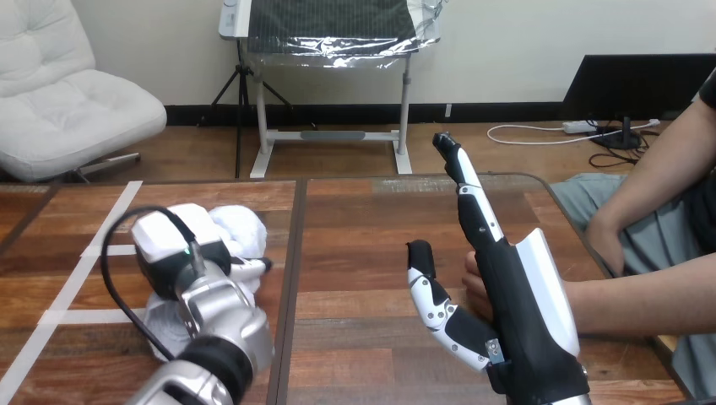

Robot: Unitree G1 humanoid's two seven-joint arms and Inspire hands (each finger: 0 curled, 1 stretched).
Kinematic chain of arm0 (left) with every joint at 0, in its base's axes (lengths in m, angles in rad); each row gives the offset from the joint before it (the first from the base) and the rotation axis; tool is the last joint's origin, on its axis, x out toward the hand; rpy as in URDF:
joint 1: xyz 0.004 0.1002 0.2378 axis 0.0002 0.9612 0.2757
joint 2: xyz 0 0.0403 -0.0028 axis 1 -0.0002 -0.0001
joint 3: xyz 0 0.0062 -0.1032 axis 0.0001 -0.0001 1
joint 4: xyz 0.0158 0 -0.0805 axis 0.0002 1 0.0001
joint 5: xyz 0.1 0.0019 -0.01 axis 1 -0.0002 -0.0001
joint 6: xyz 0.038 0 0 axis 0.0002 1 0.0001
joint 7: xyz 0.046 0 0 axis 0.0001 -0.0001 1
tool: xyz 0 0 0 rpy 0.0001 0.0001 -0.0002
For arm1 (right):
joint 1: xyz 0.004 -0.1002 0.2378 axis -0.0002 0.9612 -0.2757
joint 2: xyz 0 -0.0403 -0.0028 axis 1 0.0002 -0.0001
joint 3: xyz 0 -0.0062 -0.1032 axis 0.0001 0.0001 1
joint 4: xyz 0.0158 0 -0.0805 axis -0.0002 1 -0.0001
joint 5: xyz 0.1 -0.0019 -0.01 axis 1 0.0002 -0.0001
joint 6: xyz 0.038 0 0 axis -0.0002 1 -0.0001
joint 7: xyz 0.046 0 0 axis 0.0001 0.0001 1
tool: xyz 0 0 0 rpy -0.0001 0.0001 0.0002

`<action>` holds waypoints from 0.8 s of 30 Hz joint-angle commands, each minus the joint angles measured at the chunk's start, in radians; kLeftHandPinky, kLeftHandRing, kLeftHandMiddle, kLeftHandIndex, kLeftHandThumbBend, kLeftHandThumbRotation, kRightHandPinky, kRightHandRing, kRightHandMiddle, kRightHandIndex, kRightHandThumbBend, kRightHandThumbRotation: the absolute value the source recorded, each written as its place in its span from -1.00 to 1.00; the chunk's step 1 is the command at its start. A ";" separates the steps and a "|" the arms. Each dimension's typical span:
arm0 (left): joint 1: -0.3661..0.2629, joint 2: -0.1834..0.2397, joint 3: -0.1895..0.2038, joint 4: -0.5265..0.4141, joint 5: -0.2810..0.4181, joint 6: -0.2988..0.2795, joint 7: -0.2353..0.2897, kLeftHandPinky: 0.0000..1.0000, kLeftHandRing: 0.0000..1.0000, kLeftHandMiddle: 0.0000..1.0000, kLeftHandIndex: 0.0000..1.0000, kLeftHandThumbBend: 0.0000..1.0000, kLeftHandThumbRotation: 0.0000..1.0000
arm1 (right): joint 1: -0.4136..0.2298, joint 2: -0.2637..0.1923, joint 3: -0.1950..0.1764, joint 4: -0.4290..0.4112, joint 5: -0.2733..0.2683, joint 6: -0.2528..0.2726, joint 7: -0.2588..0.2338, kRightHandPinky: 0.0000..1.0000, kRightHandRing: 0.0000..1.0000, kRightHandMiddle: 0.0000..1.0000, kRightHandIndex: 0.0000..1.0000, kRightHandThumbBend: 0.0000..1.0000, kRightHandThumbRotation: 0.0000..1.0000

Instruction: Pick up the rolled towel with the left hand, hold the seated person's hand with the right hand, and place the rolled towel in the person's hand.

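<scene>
Rolled towel point(241, 228) sits on the left part of the wooden table point(355, 219), a white bundle that looks to be resting on the wood, well apart from the person. Left hand point(169, 245) is down on top of it and covers most of it, seen from behind the wrist, so whether it has closed on the towel I cannot tell. Right hand point(523, 321) is on the right side of the table, spread wide: fingers straight and pointing away from the robot, thumb splayed off to the left. Person's hand point(474, 283) comes in from the right edge and lies loosely closed in the gap between that thumb and the fingers, partly hidden behind the black palm. It is touching or just beside the palm, and nothing is curled round it, so no hold yet. My read on the step: the pickup is in hand on the left and the right hand is set up at the person's hand but not closed — both early steps are open and the handover has not started. Next move calls for a firm wrap on the towel and a lift clear of the table. The right hand would need to close gently round the person's hand, and that hand would need to open before the towel can go in it.
</scene>
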 commanded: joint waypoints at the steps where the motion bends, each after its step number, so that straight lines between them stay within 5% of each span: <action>1: -0.008 -0.002 -0.017 0.025 -0.017 0.008 -0.049 -0.64 -0.49 -0.27 0.29 0.47 -0.26 | -0.032 -0.002 -0.013 -0.042 0.003 -0.015 0.000 1.00 1.00 1.00 1.00 -1.00 -1.00; 5: -0.004 0.001 -0.024 0.014 -0.017 0.010 -0.063 -0.73 -0.59 -0.38 0.19 0.43 -0.74 | -0.031 -0.001 -0.014 -0.042 0.004 -0.015 0.000 1.00 1.00 1.00 0.99 -1.00 -1.00; 8: 0.005 0.003 -0.024 0.000 -0.019 0.007 -0.060 -0.75 -0.62 -0.41 0.17 0.42 -0.87 | -0.031 -0.001 -0.014 -0.042 0.006 -0.016 0.001 1.00 1.00 1.00 0.99 -1.00 -1.00; 24: 0.031 0.008 -0.021 -0.033 -0.038 -0.026 -0.017 -0.79 -0.65 -0.46 0.15 0.36 -1.00 | -0.031 -0.003 -0.016 -0.041 0.012 -0.015 0.002 1.00 1.00 1.00 0.97 -1.00 -1.00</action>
